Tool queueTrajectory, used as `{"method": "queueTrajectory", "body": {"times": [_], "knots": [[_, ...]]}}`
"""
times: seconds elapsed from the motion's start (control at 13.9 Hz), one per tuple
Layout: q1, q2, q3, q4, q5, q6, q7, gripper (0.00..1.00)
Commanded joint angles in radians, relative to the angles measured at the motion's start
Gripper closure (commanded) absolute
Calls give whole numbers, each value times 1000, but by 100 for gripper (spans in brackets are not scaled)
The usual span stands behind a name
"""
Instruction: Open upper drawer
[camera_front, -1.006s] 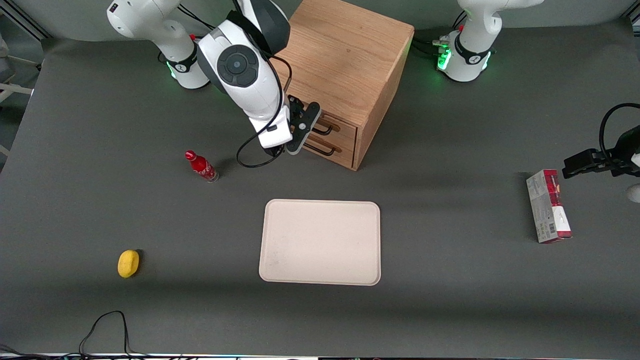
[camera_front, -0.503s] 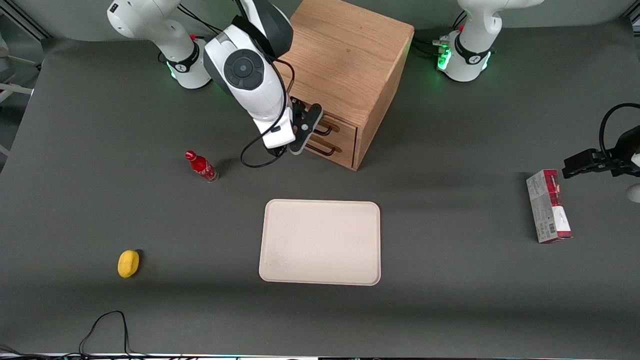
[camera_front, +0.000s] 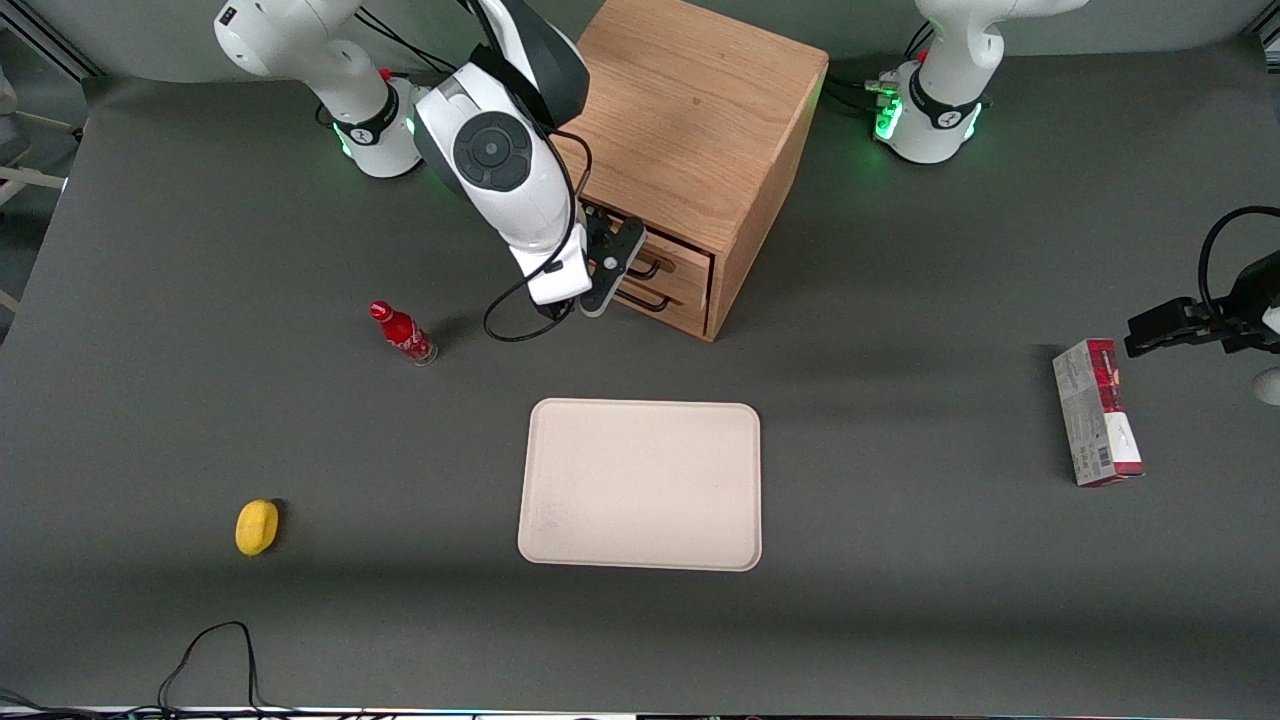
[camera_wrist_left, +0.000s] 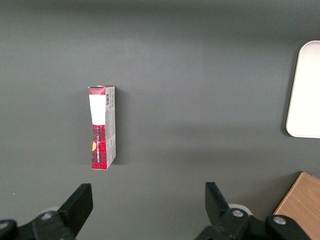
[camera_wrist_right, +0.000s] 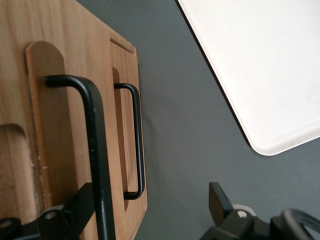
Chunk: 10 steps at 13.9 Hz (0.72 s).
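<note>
The jaws (camera_wrist_right: 150, 207) stand apart astride the upper drawer's black handle (camera_wrist_right: 95, 150), one finger (camera_wrist_right: 80, 205) on each side of the bar; whether they touch it I cannot tell. Only the wrist view shows this. There the lower drawer's handle (camera_wrist_right: 136, 145) runs alongside. From the front, the arm hides most of the upper drawer (camera_front: 675, 255), which sits slightly open in the oak cabinet (camera_front: 690, 130). On the bench (camera_front: 900, 600) lie a cream tray (camera_front: 640, 485), a red bottle (camera_front: 402, 333) and a yellow object (camera_front: 257, 527).

arm (camera_front: 500, 170): white shell, grey round cap | cable (camera_front: 520, 300): black, looped | gripper (camera_front: 612, 262): black fingers, a screw seen | base: green light
</note>
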Motion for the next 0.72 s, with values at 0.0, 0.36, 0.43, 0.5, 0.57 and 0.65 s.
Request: {"method": "queueTrajectory", "body": {"times": [0.0, 0.36, 0.43, 0.5, 0.57, 0.65], "knots": [[-4, 1, -8, -1, 13, 18, -25, 0], [-34, 58, -25, 70, 6, 12, -27, 0], [-41, 71, -25, 84, -3, 10, -33, 0], [-52, 90, -25, 111, -4, 10, -41, 0], [-69, 110, -25, 139, -5, 7, -47, 0], [-89, 123, -25, 157, -4, 0, -59, 0]]}}
